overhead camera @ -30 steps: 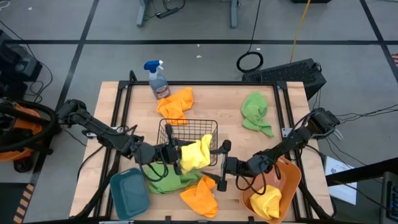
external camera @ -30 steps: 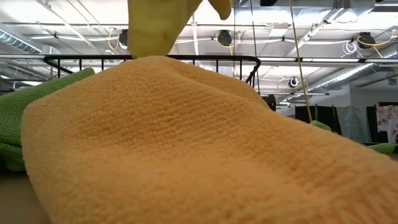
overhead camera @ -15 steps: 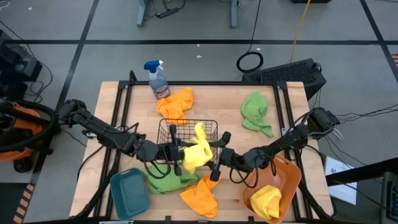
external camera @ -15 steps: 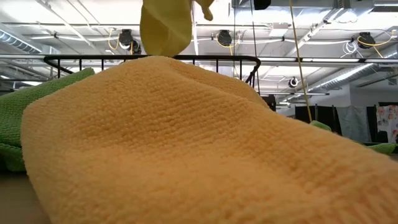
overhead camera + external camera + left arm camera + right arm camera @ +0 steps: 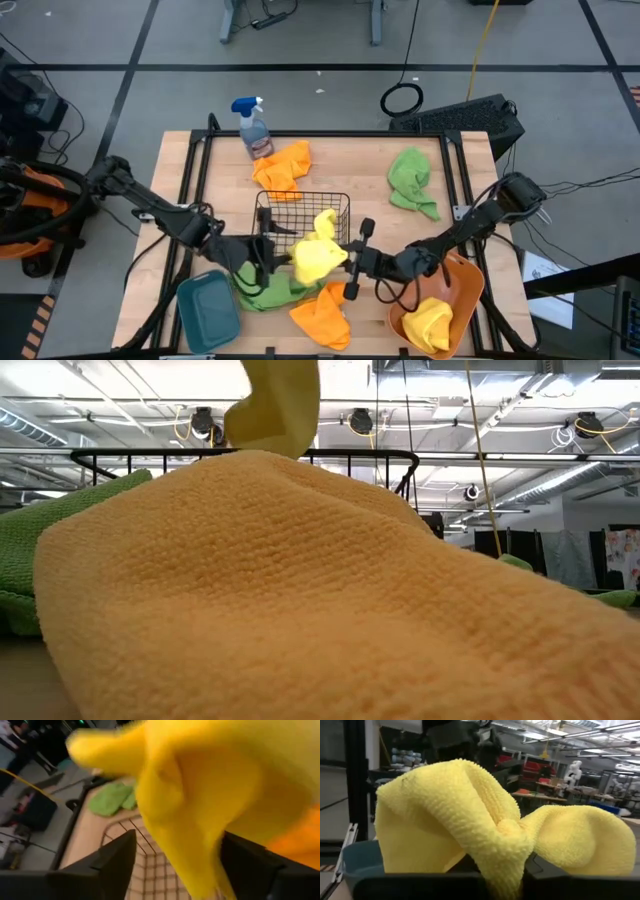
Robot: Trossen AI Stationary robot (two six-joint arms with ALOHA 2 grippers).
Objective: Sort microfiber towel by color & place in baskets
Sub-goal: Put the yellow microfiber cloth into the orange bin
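Since half a second ago, the yellow towel has passed from my left jaws to my right over the black wire basket (image 5: pixel 303 212). I see my left jaws (image 5: pixel 268 253) opening at one end of the towel and my right jaws (image 5: pixel 352 268) closed on the other, the cloth bunched between them. Below lie a green towel (image 5: pixel 272 292) and an orange towel (image 5: pixel 322 320). Beyond the right jaws sits the orange tub (image 5: pixel 470 290); beside the left, the teal tub (image 5: pixel 208 310).
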